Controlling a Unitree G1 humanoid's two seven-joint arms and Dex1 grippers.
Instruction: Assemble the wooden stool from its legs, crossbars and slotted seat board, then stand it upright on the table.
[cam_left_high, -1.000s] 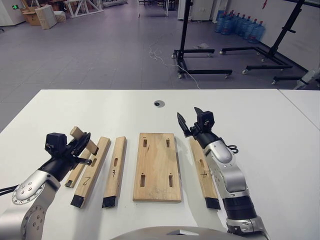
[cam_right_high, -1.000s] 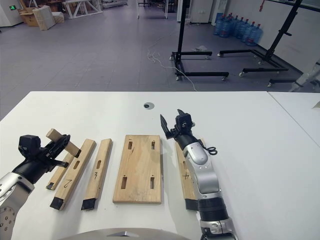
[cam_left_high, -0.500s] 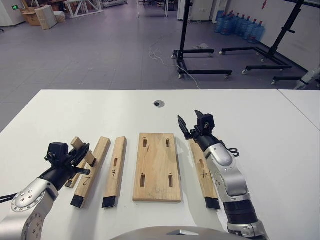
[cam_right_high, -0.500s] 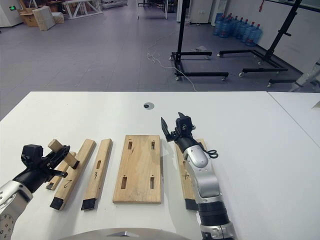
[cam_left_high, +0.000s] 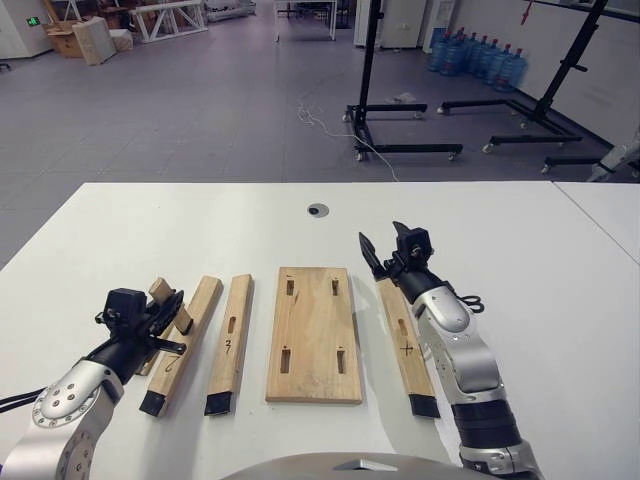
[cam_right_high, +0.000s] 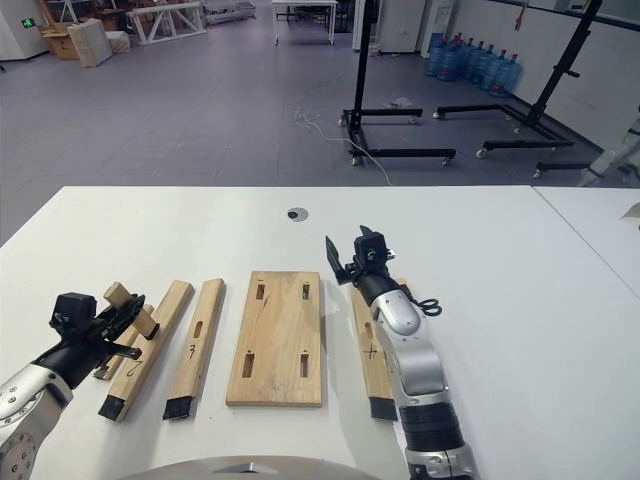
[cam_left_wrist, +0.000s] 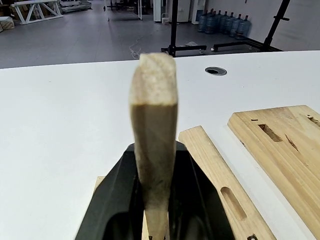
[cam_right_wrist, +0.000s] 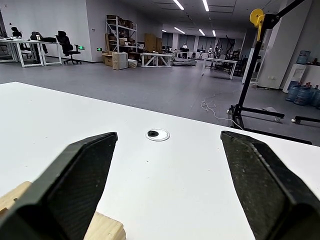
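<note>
- an onlooker facing the white table (cam_left_high: 520, 240) is seeing stool parts lying flat, with nothing joined yet.
- the slotted seat board (cam_left_high: 313, 333) is lying at the centre; taking it as the clock's middle, a cable hole (cam_left_high: 318, 209) is sitting at 12 o'clock.
- at 9 o'clock the leg marked 3 (cam_left_high: 229, 342) is lying just beside the board, then the leg marked 2 (cam_left_high: 183, 340), then a thinner stick (cam_right_high: 106, 366) partly under the left arm.
- at 3 o'clock the leg marked with a cross (cam_left_high: 405, 345) is lying just beside the board.
- the left gripper (cam_left_high: 165, 318) is clamping a short crossbar (cam_left_wrist: 154, 150) between its fingers, with the bar's free end pointing up and away at about 11 o'clock.
- over the last second this arm has been sinking and drawing back toward the robot, bringing the crossbar low over the far end of the leg marked 2; whether it is touching is unclear.
- the right gripper (cam_left_high: 385, 245) is holding nothing, with its jaws spread wide, hovering at about 1 o'clock over the far end of the crossed leg; it has barely shifted.
- this is probably the opening step: lining the crossbar up with a leg's slot, with assembly still almost wholly ahead.
</note>
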